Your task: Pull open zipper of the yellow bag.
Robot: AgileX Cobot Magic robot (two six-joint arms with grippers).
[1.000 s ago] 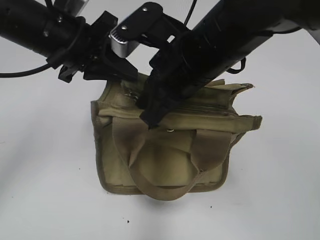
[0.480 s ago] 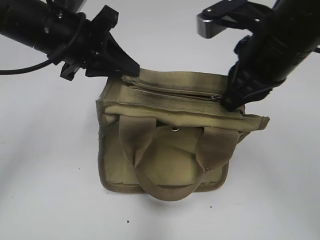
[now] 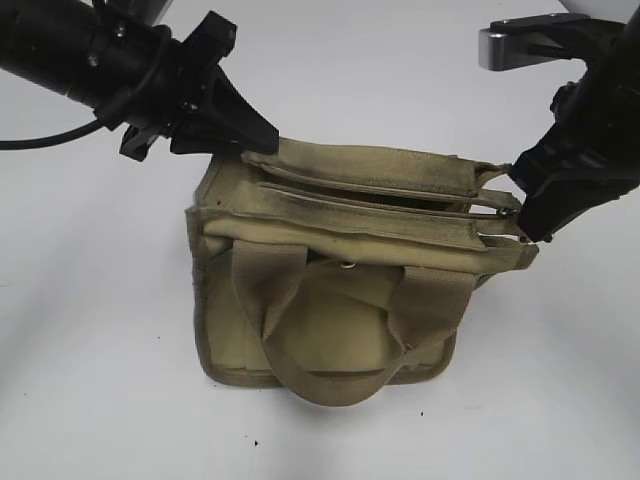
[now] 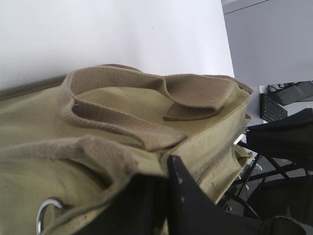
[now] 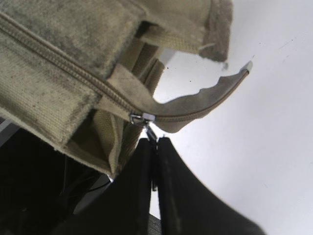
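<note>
Khaki handles [image 3: 330, 330] hang down the near face of the yellow bag [image 3: 330, 300], which sits mid-table. Beyond them, along the top, the zipper [image 3: 380, 195] gapes nearly end to end. At its right end the right gripper [image 3: 528, 222] is clenched on the pull tab [image 5: 151, 134], a pinch only the right wrist view shows clearly. At the far left corner the left gripper [image 3: 255, 140] grips the bag's edge, apparently anchoring it against the pull; its wrist view shows dark fingers [image 4: 188, 196] against canvas and a metal ring [image 4: 46, 215].
</note>
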